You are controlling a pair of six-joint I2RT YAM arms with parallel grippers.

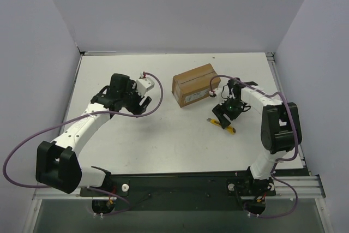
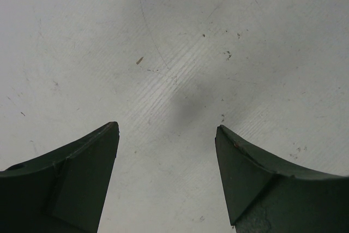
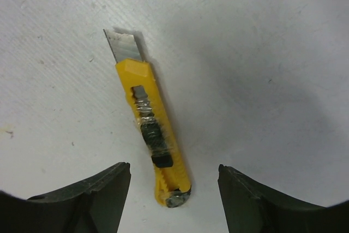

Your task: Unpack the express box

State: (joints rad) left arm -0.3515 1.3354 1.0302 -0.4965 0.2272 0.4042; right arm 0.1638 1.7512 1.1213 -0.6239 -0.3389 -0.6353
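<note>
The express box (image 1: 196, 84), a brown cardboard carton with a white label on its near side, stands closed on the white table at the back middle. A yellow utility knife (image 3: 152, 135) with its blade out lies flat on the table; it also shows in the top view (image 1: 230, 129). My right gripper (image 3: 174, 175) is open and hovers over the knife, its butt end between the fingertips, not touching. In the top view the right gripper (image 1: 225, 116) is just right of and nearer than the box. My left gripper (image 2: 167, 132) is open and empty over bare table, left of the box (image 1: 143, 102).
The white table (image 1: 163, 140) is walled in by pale panels at the back and sides. Purple cables loop off both arms. A black rail runs along the near edge at the arm bases.
</note>
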